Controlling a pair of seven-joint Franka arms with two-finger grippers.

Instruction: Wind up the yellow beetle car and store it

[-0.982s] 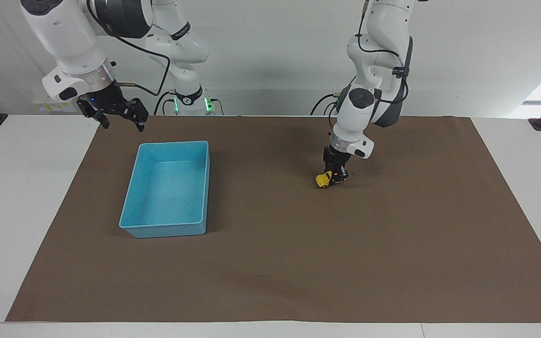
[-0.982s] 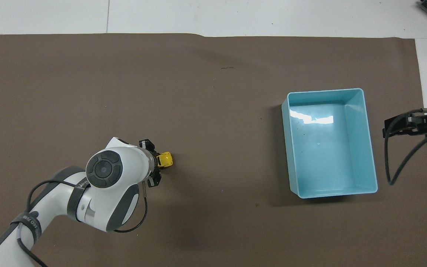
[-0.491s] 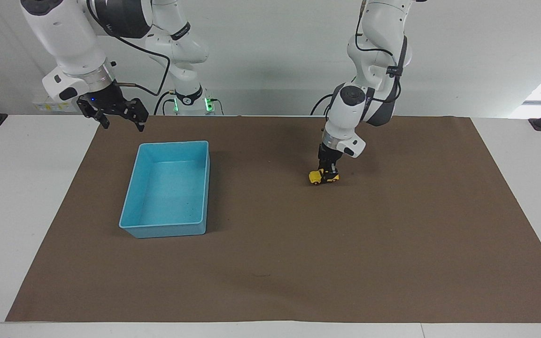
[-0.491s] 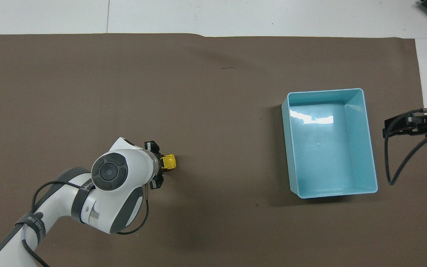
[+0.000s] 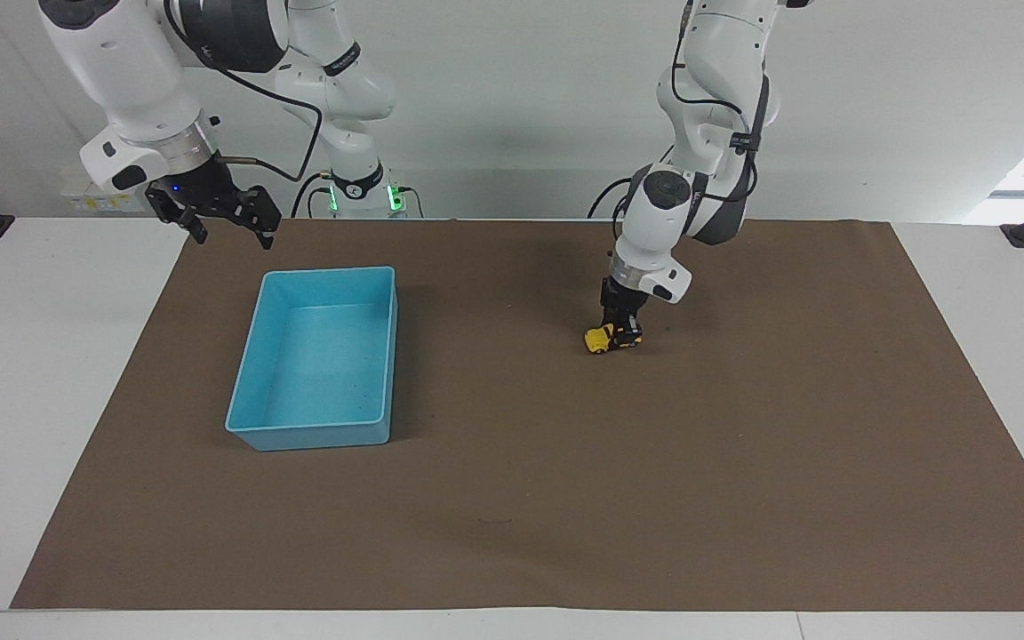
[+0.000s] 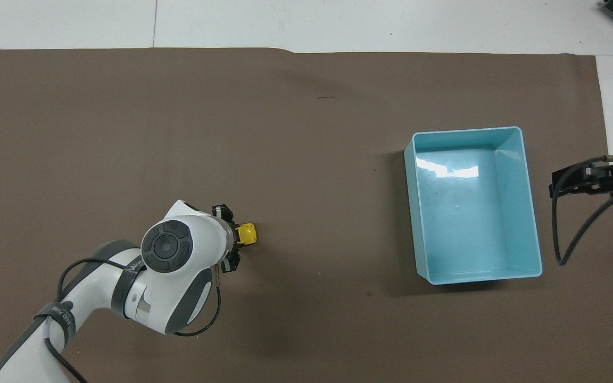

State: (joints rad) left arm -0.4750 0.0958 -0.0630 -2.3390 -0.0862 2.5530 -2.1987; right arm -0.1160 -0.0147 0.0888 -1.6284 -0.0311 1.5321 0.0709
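The yellow beetle car (image 5: 598, 340) sits on the brown mat (image 5: 743, 462), toward the left arm's end of the table. My left gripper (image 5: 620, 332) comes down onto it from above and is shut on its rear part. In the overhead view the car's front (image 6: 248, 234) sticks out from under the left gripper (image 6: 233, 243), pointing toward the bin. The light blue bin (image 5: 256, 356) stands empty on the mat toward the right arm's end. My right gripper (image 5: 229, 224) is open and empty, held in the air beside the bin's end nearer the robots, and waits.
The brown mat covers most of the white table (image 5: 32, 373). In the overhead view the bin (image 6: 531, 213) lies near the mat's edge, with the right gripper (image 6: 578, 178) and its cable beside it. A small dark mark (image 6: 326, 98) lies on the mat.
My left gripper has moved a short way toward the bin with the yellow car in its grip, along the mat. The right arm has not moved.
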